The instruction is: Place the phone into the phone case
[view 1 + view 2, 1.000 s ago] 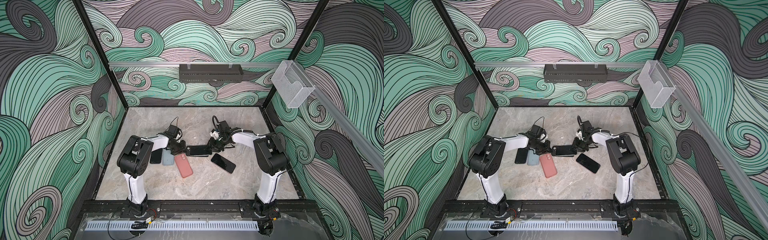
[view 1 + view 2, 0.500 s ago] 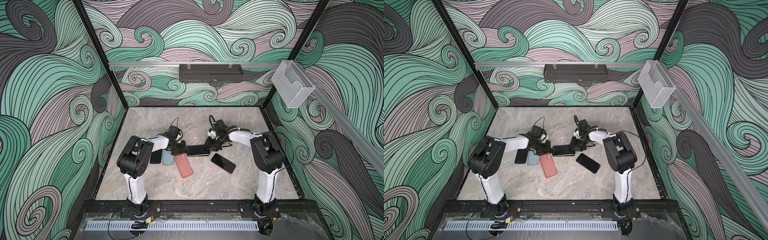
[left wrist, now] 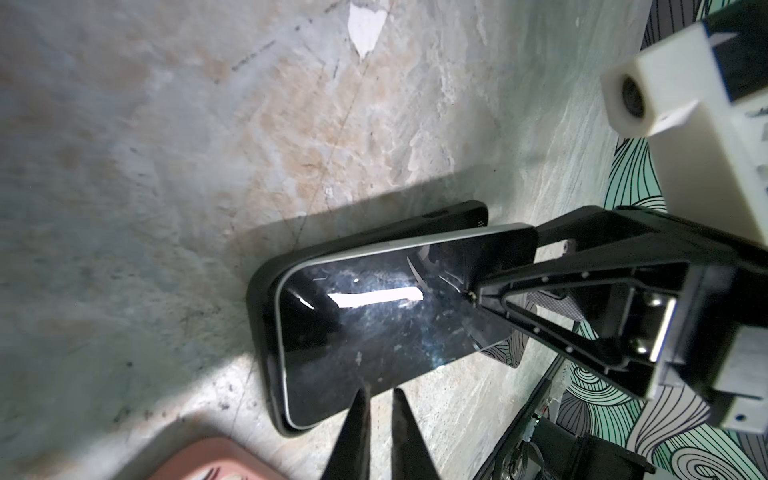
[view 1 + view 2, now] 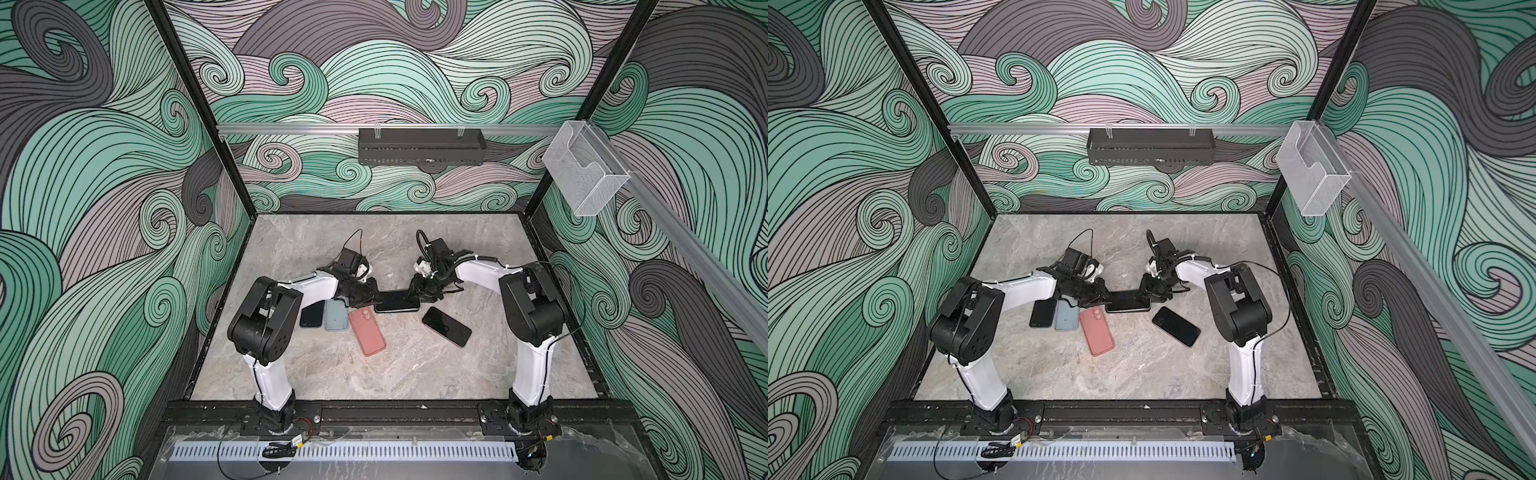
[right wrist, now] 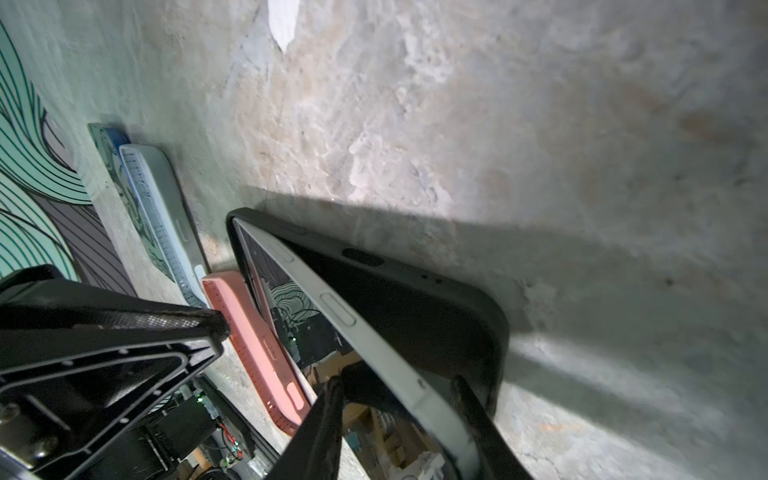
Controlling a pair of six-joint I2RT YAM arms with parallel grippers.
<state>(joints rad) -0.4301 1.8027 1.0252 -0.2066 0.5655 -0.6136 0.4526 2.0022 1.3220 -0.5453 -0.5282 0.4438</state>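
One end of the phone (image 5: 337, 309) sits in the black case (image 5: 419, 320); right gripper (image 5: 397, 384) clamps the raised end; left gripper (image 3: 380, 394), slightly apart, beside it.

2 overhead, 2 close wrist views share phone (image 3: 374, 324).

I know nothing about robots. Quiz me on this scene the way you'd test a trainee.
1. True or false: the phone lies fully flat inside the black case.
2. What colour is the case lying closest to the black one? A) pink B) yellow C) white
3. Which gripper grips the phone's raised end?

Key:
1. False. One end sticks up out of it.
2. A, the pink case.
3. The right gripper.
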